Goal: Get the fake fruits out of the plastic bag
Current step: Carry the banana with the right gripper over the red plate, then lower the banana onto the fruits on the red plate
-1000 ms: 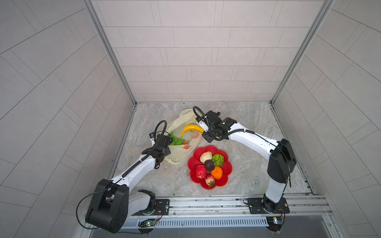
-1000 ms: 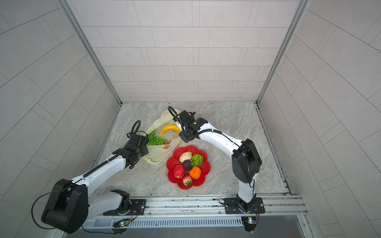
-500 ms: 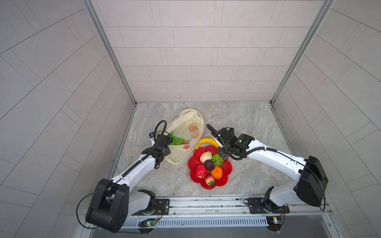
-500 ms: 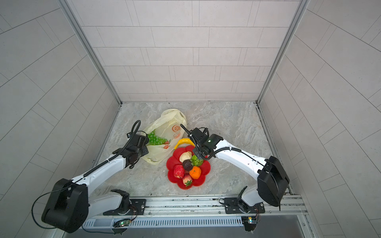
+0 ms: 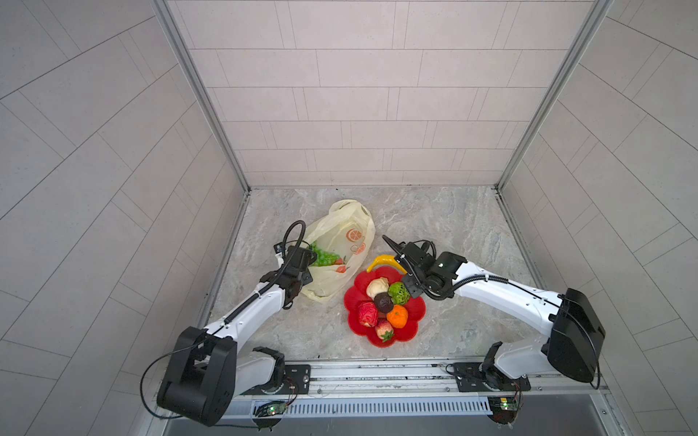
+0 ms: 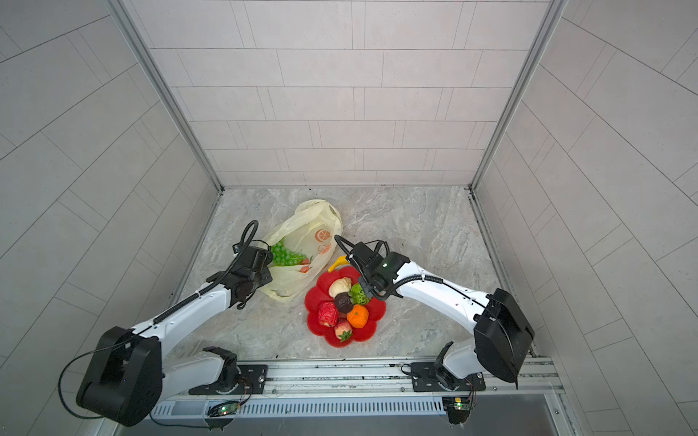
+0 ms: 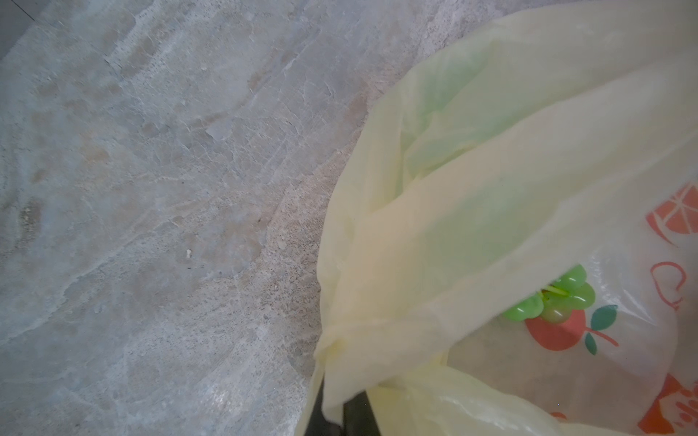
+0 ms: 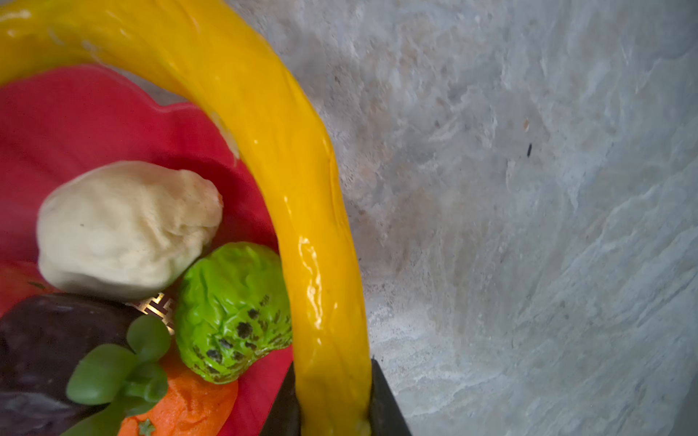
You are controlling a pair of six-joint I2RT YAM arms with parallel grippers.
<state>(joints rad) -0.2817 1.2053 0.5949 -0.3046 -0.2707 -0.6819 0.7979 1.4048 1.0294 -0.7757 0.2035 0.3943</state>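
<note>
Pinching the rim of the plastic bag (image 5: 340, 230), the left fingers (image 7: 357, 417) are squeezing tight together on the thin yellow plastic. The bag is lying on the counter (image 5: 453, 226) just to the left of the red plate (image 5: 411, 328) and a little behind it. The green grape bunch (image 5: 325, 258) is showing inside the bag, not yet taken out. It is the only fruit I am able to make out in there.

Over the back rim of the plate, the banana (image 5: 383, 261) is hanging. The right fingers (image 8: 381, 411) are clamping on its right end. Its long curve is running from there to the left, along the rim. I cannot tell if it is touching the plate. Part of it is sticking out over the bare counter behind the plate.

On the plate, six fruits are sitting close together: the cream one (image 5: 377, 287), the green netted one (image 5: 399, 293), the dark brown one (image 5: 383, 302), the red one (image 5: 368, 314), the orange (image 5: 398, 316) and the strawberry (image 5: 384, 329).

I think the banana is about to be put down. The plate is lying below and in front of it, so it is probably needing to come forward a bit before the fingers let go, or it may be slipping off the rim. The grapes are lying nearer the left arm, but that arm is busy holding the bag.
</note>
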